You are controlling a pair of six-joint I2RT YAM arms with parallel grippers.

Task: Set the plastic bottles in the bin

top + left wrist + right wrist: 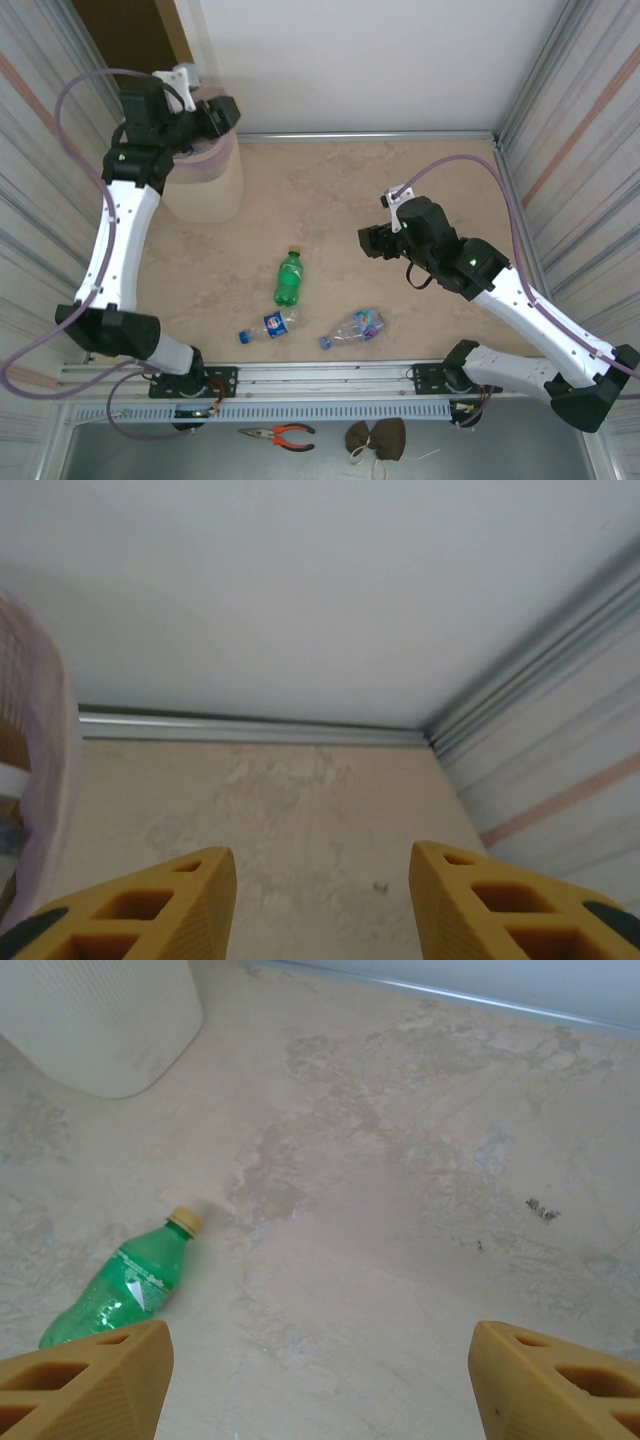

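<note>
The pale pink bin [205,190] stands at the table's far left corner. My left gripper [228,112] hovers above its rim; in the left wrist view this gripper [322,855] is open with nothing between its yellow fingers, and the bin's wall [40,780] sits at the left edge. Three plastic bottles lie near the front edge: a green one with a yellow cap [290,278] [120,1290], a clear one with a blue cap and blue label [270,326], and a clear crumpled one [352,328]. My right gripper [372,240] [320,1335] hangs open and empty, right of the green bottle.
Corrugated side walls and a white back wall enclose the table. A metal rail [320,378] runs along the front edge. Red-handled pliers [280,435] and a dark cloth [375,437] lie below it. The bin's base [100,1020] appears far left in the right wrist view.
</note>
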